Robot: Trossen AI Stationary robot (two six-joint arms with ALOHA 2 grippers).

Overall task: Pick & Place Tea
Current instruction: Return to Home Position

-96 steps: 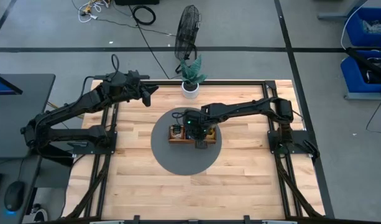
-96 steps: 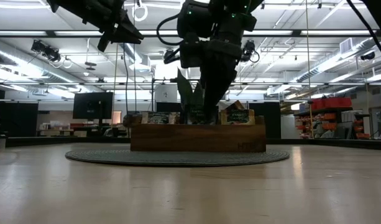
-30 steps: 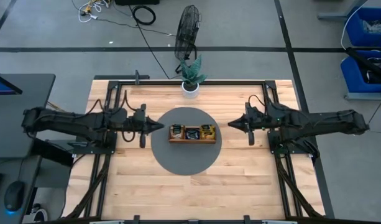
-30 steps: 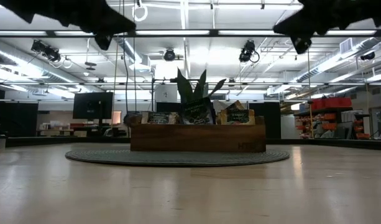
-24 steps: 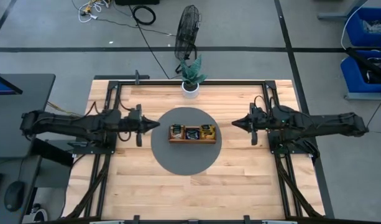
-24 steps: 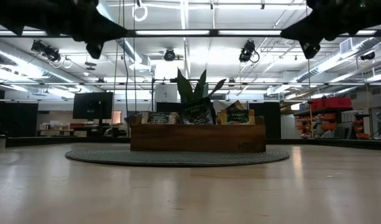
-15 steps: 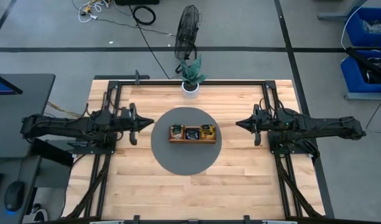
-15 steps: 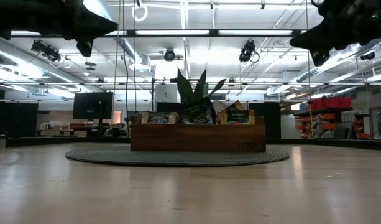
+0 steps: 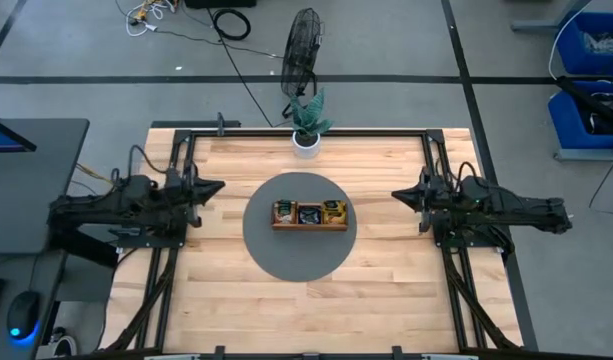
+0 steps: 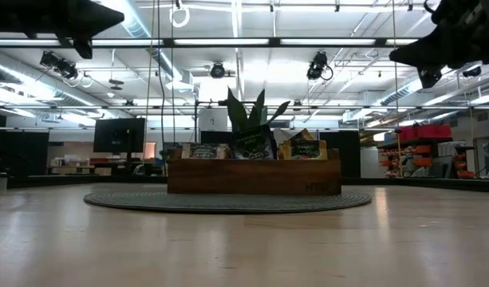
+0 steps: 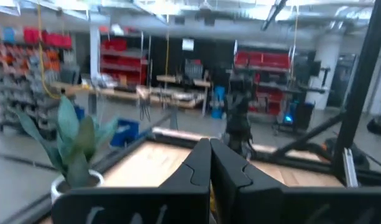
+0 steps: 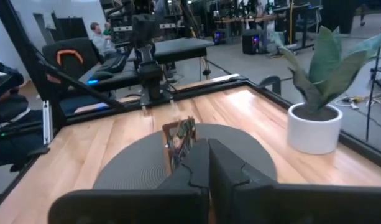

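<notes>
The brown wooden tray (image 9: 309, 215) stands on a round grey mat (image 9: 299, 250) in the middle of the table. Tea sachets (image 10: 252, 143) stand upright in its compartments: dark ones in the middle, orange-yellow ones (image 9: 333, 210) toward the right. My left gripper (image 9: 221, 186) is shut and empty, level above the table well to the left of the mat. My right gripper (image 9: 394, 195) is shut and empty, level, well to the right of the mat. In the wrist views the shut fingers (image 11: 210, 158) (image 12: 209, 155) meet with nothing between them.
A potted green plant (image 9: 308, 125) stands at the middle of the table's far edge, with a fan (image 9: 304, 45) on the floor behind it. Black frame rails (image 9: 181, 250) (image 9: 451, 260) run along both sides. Bare wood lies around the mat (image 9: 306, 310).
Both arms have drawn back from the mat while folding in: my left gripper toward the table's left edge, my right gripper toward the right edge and up. The left has closed, the right has stayed shut, and both are empty. The tray and the tea have not moved.
</notes>
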